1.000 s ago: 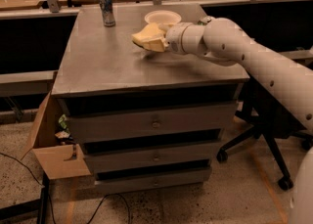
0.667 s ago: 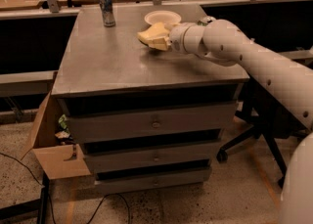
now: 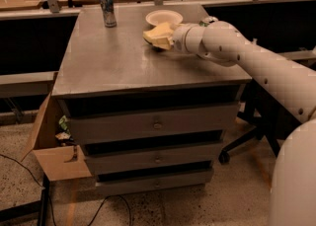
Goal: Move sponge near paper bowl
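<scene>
The pale yellow sponge (image 3: 157, 35) is at the tip of my gripper (image 3: 165, 38), on the grey cabinet top (image 3: 118, 57). The gripper is opening. The off-white paper bowl (image 3: 163, 18) stands right behind the sponge, at the back of the top; the sponge's far edge is close to the bowl's front rim. My white arm (image 3: 237, 57) reaches in from the right.
A metal can (image 3: 107, 8) stands upright at the back left of the top. The cabinet has drawers (image 3: 157, 124) below. An open cardboard box (image 3: 52, 143) sits on the floor at the left. An office chair base (image 3: 247, 141) is at the right.
My gripper has carried the sponge a little farther back and right, closer to the paper bowl. The bowl and the can have not moved.
</scene>
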